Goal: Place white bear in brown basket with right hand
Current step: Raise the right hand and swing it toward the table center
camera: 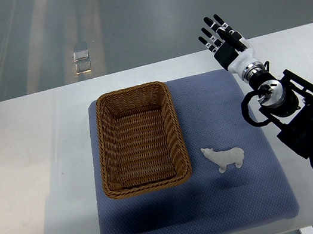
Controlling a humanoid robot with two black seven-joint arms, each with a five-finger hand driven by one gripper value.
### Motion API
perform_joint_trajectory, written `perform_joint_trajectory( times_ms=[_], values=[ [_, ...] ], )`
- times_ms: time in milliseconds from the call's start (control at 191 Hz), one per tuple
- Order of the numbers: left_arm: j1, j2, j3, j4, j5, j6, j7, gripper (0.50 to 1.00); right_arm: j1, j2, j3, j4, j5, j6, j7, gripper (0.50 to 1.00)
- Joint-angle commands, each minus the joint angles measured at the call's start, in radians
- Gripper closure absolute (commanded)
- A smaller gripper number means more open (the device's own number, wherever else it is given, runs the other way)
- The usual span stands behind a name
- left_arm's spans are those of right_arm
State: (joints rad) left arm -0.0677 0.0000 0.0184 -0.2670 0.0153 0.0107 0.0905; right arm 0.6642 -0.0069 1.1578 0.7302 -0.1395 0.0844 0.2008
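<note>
White bear, a smooth moulded figure, lies on the quilted blue mat, at three o'clock of the woven rectangular brown basket. We note the right hand at one o'clock, fingers extended, empty.

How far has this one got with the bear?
Nothing is done yet: the white bear lies on the blue mat, right of the brown basket, which holds nothing. The right hand is open, raised beyond the mat, holding nothing. Reach, grasp and placement remain.
</note>
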Motion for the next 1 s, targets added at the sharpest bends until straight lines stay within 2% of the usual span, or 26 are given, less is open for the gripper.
perform_joint_trajectory(
  times_ms=[0,282,392,617,737,826,993],
  values=[
    [0.0,0.0,0.0,0.0,0.0,0.0,0.0,0.5,0.002,-0.001,-0.001,0.0,0.0,0.0,0.0,0.576],
    [0.0,0.0,-0.002,0.002,-0.002,0.002,0.0,0.5,0.003,-0.008,-0.01,0.003,-0.015,0.003,-0.006,0.574],
    [0.0,0.0,-0.002,0.0,-0.002,0.002,0.0,0.5,0.015,-0.027,-0.081,0.012,-0.038,0.009,-0.011,0.574],
    [0.0,0.0,-0.002,-0.001,-0.002,-0.002,0.0,0.5,0.107,-0.16,-0.251,0.048,-0.129,0.015,-0.017,0.576],
    [0.0,0.0,-0.002,-0.001,-0.002,0.0,0.0,0.5,0.181,-0.246,-0.356,0.084,-0.181,0.021,-0.083,0.576],
    [0.0,0.0,-0.002,-0.001,-0.002,-0.002,0.0,0.5,0.242,-0.329,-0.457,0.149,-0.236,0.066,-0.139,0.576],
    [0.0,0.0,-0.002,-0.003,-0.002,-0.002,0.0,0.5,0.417,-0.441,-0.721,0.192,-0.384,0.13,-0.181,0.576]
  ],
)
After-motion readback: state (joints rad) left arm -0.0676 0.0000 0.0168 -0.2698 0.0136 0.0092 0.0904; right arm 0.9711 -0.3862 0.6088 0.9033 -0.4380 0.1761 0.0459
